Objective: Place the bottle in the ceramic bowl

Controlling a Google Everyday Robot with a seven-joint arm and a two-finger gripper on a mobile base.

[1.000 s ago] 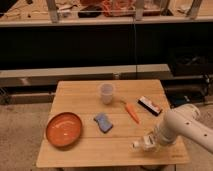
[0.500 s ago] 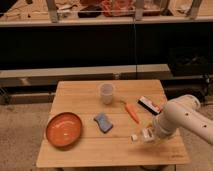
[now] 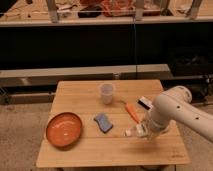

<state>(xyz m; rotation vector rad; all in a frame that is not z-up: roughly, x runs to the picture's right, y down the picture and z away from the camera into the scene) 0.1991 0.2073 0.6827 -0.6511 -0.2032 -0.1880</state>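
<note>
Leftmost, the wide, shallow orange-red ceramic bowl [image 3: 64, 129] sits near the front-left corner of the pale wooden worktop [image 3: 80, 155], with nothing in it. To its right lies a small blue rectangular sponge [image 3: 103, 122], and behind that stands a translucent plastic cup [image 3: 106, 93]. Further right, a slim orange carrot [image 3: 132, 112] lies slanted. Just in front of the carrot, the small whitish plastic bottle [image 3: 132, 131] lies sideways, pinched in the tool [image 3: 141, 130] at the end of the bulky white arm [image 3: 172, 107]. A flat black-and-white object [image 3: 144, 103] shows just behind. Over the last second the tool has carried the bottle away from the front edge of the worktop and lifted it higher. The pickup therefore looks done. What remains is the carry past the sponge to the bowl, which is well apart from the bottle, and then the release.
</note>
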